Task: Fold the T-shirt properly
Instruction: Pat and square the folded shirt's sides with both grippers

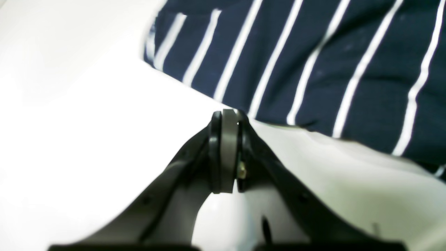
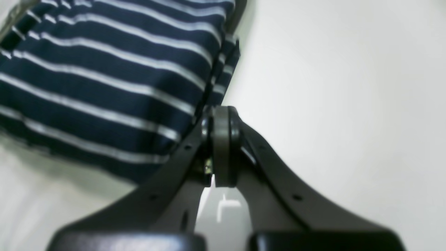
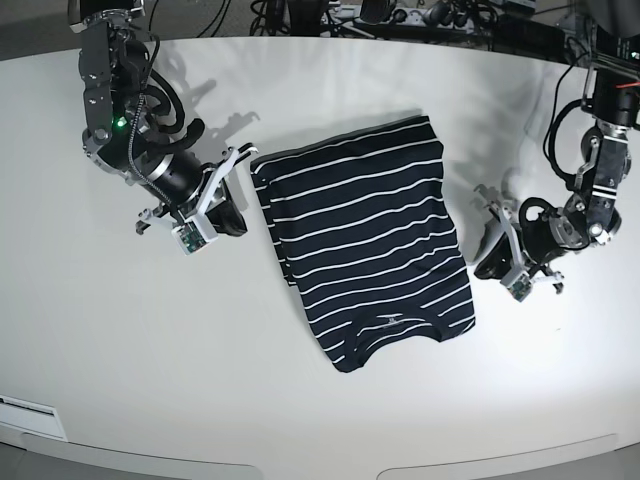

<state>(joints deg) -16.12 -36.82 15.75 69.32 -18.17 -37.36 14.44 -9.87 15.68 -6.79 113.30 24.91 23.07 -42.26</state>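
The T-shirt (image 3: 365, 240) lies in the middle of the white table (image 3: 330, 70), already folded into a narrow slanted rectangle, neckline toward the near edge and the folded side edges running away from it. It looks like 1 more fold across its length is still to come; that is a judgement from the shape alone.

The main risk starts on the left of the base view. There the right gripper (image 3: 232, 192) sits just beside the upper left corner of the cloth, with its jaws pressed together and nothing between them. The right wrist view shows the same: the right gripper (image 2: 223, 113) tips meet at the stacked side edge of the T-shirt (image 2: 104, 87), beside it rather than around it. If the arm pushes in with the jaws closed like this, it could shove the layered edge sideways and spoil the fold, or later pinch only the top layer.

On the right of the base view, the left gripper (image 3: 505, 245) hangs above the table a little apart from the shirt's right edge, jaws also closed on nothing. In the left wrist view the left gripper (image 1: 228, 116) tips point at the striped edge (image 1: 313, 62) from above, without touching it. An uneven grab between the 2 arms would skew the rectangle.
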